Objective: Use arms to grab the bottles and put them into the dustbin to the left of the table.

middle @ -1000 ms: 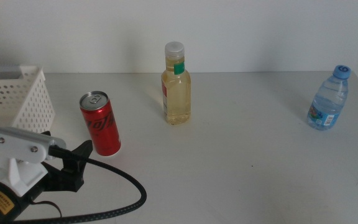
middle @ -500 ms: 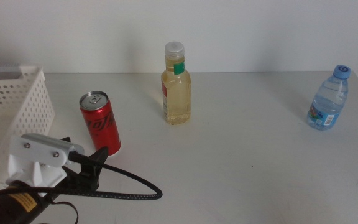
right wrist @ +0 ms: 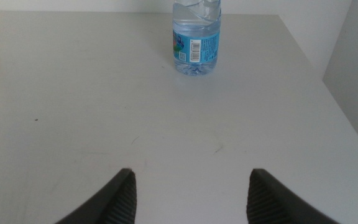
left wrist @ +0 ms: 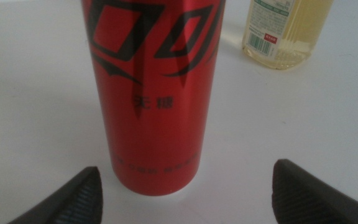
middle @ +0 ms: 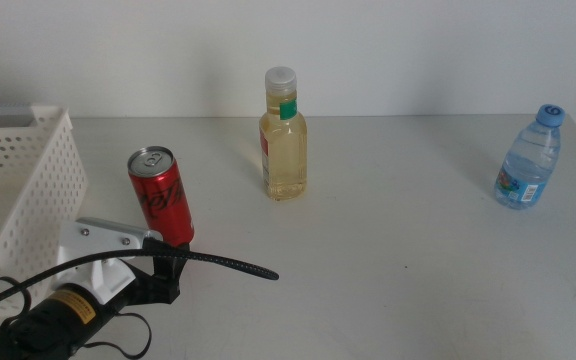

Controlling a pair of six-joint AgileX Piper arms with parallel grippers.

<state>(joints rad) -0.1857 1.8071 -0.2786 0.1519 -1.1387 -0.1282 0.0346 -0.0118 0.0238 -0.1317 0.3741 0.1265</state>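
Left gripper (left wrist: 185,186), jaws spread wide, lines up on the tall red aluminium soda can (middle: 162,196) at left-centre of the grey table (middle: 388,250). Thin-walled, slick, probably light: grip mid-body, gently. Right gripper (right wrist: 190,186) waits agape, empty.

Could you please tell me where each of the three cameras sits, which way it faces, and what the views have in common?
Middle view: sits high, looking forward and down over the table; shows the left arm entering bottom left, its left gripper at the red can, beside the dustbin.
Left wrist view: on the left arm, facing the red can up close, with open jaws either side.
Right wrist view: on the waiting right arm, facing the water bottle; right gripper open.
Shared: the yellow bottle appears in middle and left wrist views.
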